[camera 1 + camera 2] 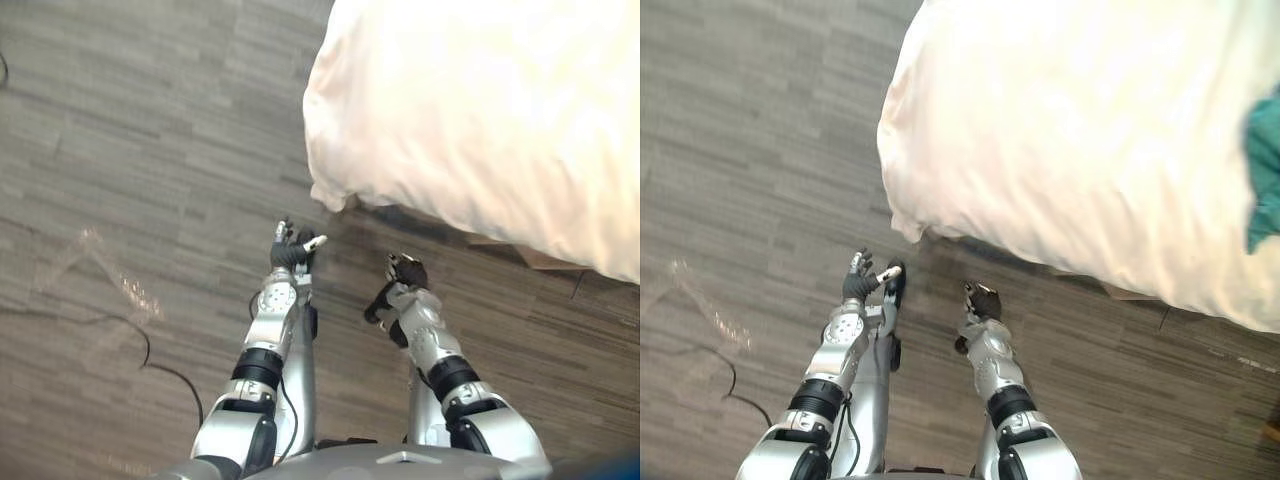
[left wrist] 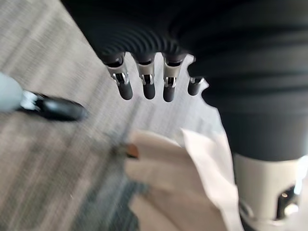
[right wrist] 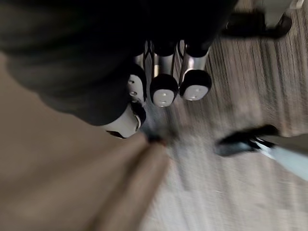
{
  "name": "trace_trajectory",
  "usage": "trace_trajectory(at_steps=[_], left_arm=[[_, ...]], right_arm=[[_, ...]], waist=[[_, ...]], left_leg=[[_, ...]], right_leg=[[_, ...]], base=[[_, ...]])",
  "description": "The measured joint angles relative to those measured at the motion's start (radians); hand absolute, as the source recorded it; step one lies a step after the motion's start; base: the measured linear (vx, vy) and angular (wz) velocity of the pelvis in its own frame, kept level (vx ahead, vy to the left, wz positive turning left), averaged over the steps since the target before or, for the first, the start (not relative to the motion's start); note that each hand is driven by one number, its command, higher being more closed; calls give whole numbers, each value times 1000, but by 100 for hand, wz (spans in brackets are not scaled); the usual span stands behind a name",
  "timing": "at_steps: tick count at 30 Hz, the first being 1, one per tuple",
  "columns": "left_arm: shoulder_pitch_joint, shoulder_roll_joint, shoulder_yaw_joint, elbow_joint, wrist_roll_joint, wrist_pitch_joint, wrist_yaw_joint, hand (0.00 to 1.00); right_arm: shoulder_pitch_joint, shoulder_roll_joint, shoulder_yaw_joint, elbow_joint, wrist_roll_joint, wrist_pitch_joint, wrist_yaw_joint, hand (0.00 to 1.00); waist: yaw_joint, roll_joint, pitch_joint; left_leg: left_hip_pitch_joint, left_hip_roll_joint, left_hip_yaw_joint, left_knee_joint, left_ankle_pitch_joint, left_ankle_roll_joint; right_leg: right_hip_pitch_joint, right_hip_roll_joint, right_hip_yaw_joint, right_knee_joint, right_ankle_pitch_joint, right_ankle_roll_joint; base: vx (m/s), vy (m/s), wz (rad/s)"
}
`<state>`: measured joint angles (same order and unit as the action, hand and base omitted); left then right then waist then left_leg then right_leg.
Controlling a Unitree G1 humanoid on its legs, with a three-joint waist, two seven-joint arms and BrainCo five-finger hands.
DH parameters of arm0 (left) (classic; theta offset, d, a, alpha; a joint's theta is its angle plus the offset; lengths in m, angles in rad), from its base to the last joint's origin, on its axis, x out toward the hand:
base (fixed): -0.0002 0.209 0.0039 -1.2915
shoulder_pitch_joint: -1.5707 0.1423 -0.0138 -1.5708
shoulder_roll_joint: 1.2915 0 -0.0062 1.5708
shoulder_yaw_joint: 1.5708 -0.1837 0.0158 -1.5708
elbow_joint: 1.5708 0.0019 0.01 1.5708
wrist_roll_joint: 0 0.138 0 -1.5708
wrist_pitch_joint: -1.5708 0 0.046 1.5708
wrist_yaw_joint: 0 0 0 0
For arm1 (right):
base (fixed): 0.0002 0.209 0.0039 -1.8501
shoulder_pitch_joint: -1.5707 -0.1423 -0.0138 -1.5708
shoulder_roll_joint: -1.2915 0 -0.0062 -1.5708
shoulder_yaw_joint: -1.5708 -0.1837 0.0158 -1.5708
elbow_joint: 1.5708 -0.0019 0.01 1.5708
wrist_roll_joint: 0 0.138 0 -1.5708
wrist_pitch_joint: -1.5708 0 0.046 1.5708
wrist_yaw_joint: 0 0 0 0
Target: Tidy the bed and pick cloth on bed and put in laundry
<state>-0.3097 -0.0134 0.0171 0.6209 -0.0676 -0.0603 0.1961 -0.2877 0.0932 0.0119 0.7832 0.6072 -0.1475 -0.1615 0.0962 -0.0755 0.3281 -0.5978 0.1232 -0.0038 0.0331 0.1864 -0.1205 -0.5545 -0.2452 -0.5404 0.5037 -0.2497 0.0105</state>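
Upper rt, cream bed (image 1: 480, 120), teal cloth (image 1: 1265, 180) on it, grey floor (image 1: 150, 150) alongside.

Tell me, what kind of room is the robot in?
Probably a bedroom. There is a big bed with a cream cover hanging over its corner, a teal cloth lying on it, and a grey plank floor beside it.

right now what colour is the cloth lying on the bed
The cloth is teal, clearest in the right eye view.
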Motion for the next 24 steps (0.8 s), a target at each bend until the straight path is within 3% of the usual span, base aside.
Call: trace_trajectory(at_steps=[3,7,10,12,17,18,24], left_arm=[[41,1,-21,46,1,13,-29,0],[89,27,-46,120,22,37,-56,0],[130,45,-38,200,61,47,-73,0],[152,50,-10,239,70,53,-85,0],[221,66,50,276,34,73,-110,0],[254,74,70,276,-39,76,-126,0],[319,84,62,277,-62,75,-125,0]], right_arm=[[150,-13,-87,2,6,5,9,100],[303,-13,-215,24,-3,50,14,100],[341,-33,-299,60,-4,78,26,100],[319,-40,-323,78,-5,89,32,100],[274,-52,-308,13,-43,99,42,100],[249,-69,-275,-54,-44,99,44,100],[137,-120,-120,-292,-82,74,81,100]], waist=[[-19,-1,-77],[-48,1,-152],[-63,28,-218],[-82,42,-228],[-102,50,-238],[-105,50,-240],[-104,60,-254]], left_leg=[[99,12,26,0,-32,-1],[238,18,110,-10,-50,-1],[356,30,167,-80,-51,-1],[409,33,194,-109,-51,-1],[468,28,220,-129,-51,0],[479,27,227,-129,-57,9],[494,14,245,-131,-68,19]], right_leg=[[107,22,9,-52,4,7],[252,47,41,-145,24,33],[346,92,91,-255,75,43],[385,110,120,-308,106,49],[445,126,173,-402,166,61],[460,133,192,-435,190,65],[485,139,228,-533,267,75]], base=[[76,-86,-25],[103,-38,-39],[61,-13,-52],[12,26,-59],[-32,49,-33],[-78,52,-28],[-99,52,-22]])
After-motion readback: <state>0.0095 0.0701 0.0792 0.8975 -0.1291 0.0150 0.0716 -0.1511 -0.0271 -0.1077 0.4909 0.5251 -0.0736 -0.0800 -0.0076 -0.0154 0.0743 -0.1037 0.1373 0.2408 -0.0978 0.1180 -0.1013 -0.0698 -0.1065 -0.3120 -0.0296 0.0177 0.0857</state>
